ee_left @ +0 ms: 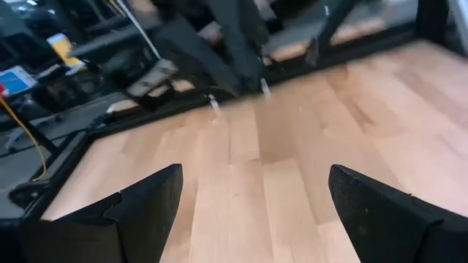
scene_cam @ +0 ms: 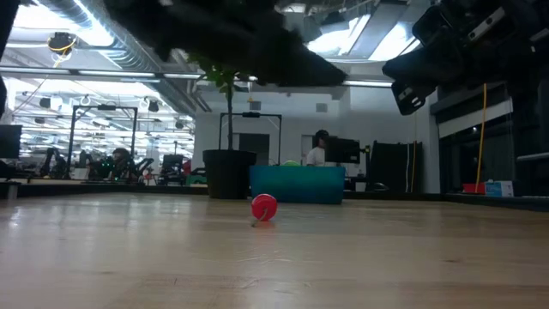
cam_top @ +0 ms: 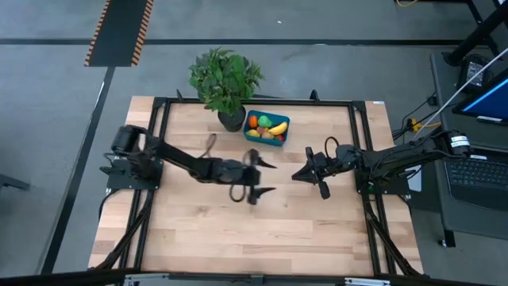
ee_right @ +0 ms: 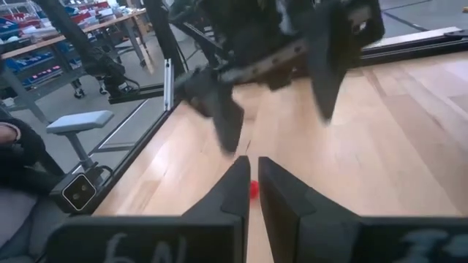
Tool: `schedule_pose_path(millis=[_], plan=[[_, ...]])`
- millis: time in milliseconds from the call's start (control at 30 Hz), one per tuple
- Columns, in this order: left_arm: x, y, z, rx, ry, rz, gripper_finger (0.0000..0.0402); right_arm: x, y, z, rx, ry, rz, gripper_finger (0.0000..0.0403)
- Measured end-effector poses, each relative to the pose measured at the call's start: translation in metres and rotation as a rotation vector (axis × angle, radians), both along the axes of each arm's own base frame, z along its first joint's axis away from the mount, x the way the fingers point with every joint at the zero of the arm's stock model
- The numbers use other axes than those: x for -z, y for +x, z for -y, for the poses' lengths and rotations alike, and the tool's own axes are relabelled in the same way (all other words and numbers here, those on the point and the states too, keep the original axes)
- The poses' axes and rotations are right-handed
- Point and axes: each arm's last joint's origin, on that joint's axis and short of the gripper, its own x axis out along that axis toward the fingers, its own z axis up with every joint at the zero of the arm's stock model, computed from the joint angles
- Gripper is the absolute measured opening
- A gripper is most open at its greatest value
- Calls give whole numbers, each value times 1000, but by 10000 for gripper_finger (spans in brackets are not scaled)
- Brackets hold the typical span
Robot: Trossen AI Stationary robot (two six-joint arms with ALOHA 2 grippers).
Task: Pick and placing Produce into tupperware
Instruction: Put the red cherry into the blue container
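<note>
A small red piece (scene_cam: 264,207) lies alone on the counter (scene_cam: 274,257), below the wide-open left pincer (cam_top: 262,176). Beyond it sits the teal tupperware (cam_top: 267,141), upright, holding banana (cam_top: 278,128), orange and green pieces.

Red produce piece (ee_right: 253,188) mostly hidden behind right gripper (ee_right: 250,183) fingertips; type indeterminate. Left gripper (ee_left: 252,191) finger bases cut by frame edge. Tupperware (cam_top: 267,129) contents beyond left gripper, small; individual pieces partly indistinguishable. Far arm blurred.

Overhead, table-level, two wrist views
</note>
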Motion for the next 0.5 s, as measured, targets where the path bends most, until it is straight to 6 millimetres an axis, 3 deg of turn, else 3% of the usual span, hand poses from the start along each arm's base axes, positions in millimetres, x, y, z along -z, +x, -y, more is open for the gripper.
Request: schedule_pose_path(millis=[267,500], plan=[[4,-74,13,57,-108,155,331,-2,0,-9,-46,2,21,33],[15,-122,28,19,-138,168,330,-3,-1,-13,-68,2,34,33]])
